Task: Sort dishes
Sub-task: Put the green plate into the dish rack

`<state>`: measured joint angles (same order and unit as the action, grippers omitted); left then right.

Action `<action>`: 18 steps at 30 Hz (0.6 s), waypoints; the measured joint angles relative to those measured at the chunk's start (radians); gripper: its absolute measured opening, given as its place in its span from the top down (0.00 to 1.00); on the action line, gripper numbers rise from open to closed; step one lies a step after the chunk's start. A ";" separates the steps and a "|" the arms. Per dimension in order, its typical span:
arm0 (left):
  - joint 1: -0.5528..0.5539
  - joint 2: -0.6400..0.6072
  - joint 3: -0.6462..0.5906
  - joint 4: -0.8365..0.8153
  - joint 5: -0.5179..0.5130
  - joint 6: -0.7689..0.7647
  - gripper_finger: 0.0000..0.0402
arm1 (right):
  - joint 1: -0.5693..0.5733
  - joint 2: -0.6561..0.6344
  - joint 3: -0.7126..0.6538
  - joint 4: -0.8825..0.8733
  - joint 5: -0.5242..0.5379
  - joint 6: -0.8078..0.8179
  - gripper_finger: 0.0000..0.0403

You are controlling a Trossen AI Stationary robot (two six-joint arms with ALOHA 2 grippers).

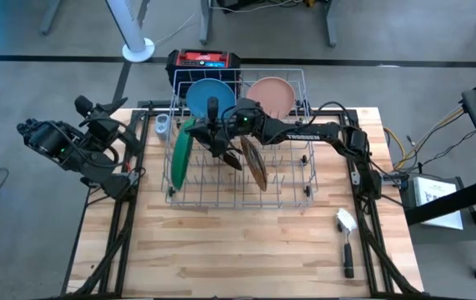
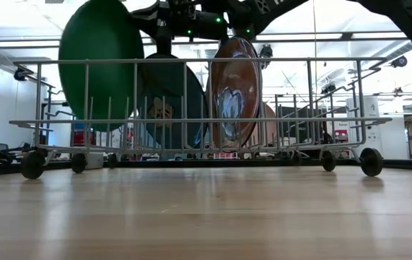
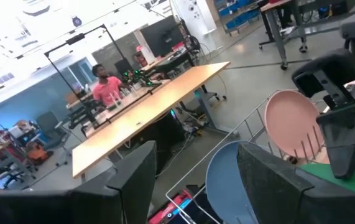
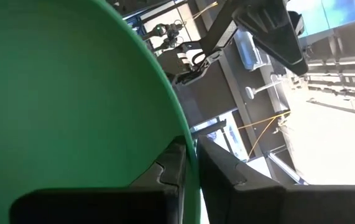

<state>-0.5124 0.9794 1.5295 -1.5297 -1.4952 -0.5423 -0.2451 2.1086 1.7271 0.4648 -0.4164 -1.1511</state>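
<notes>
A: Right hand (image 4: 188, 163) first. What's it doing?

B: It's nearly shut, w/ the green plate (image 4: 65, 93) edge pinched between its two fingers. In the high view it's over the left part of the rack (image 1: 242, 198), and the green plate stands on edge there, near the rack's left side.

A: And the other plates?

B: Blue plate (image 1: 209, 94) and pink plate (image 1: 270, 94) stand side by side at the far end of the rack, blue on the left, pink on the right. One brown plate (image 1: 255, 162) stands on edge in the middle, just right of the hand. From the low view it looks shiny. A 2nd brown one I can't make out for sure.

A: Left hand?

B: Left hand (image 1: 108, 108) is off the left side of the surface (image 1: 221, 250), well apart from the rack. Its fingers are about half open, nothing in them.

A: Anything else?

B: A brush (image 1: 346, 237) w/ a white head lies on the surface, front right. A red and black box (image 1: 203, 60) sits behind the rack. A person in a pink top (image 3: 106, 87) is far off in the room.
</notes>
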 joint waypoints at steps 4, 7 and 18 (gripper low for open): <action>0.000 0.000 0.000 0.001 0.000 0.000 0.47 | -0.001 0.000 0.000 -0.012 0.000 0.000 0.88; 0.000 0.001 0.001 0.001 0.000 0.001 0.47 | -0.001 0.000 0.000 -0.018 0.000 0.000 0.85; 0.000 0.001 0.001 0.003 0.001 0.002 0.47 | 0.002 0.000 0.000 -0.032 0.010 -0.002 0.72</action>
<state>-0.5123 0.9806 1.5307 -1.5269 -1.4944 -0.5404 -0.2432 2.1086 1.7271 0.4324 -0.4067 -1.1526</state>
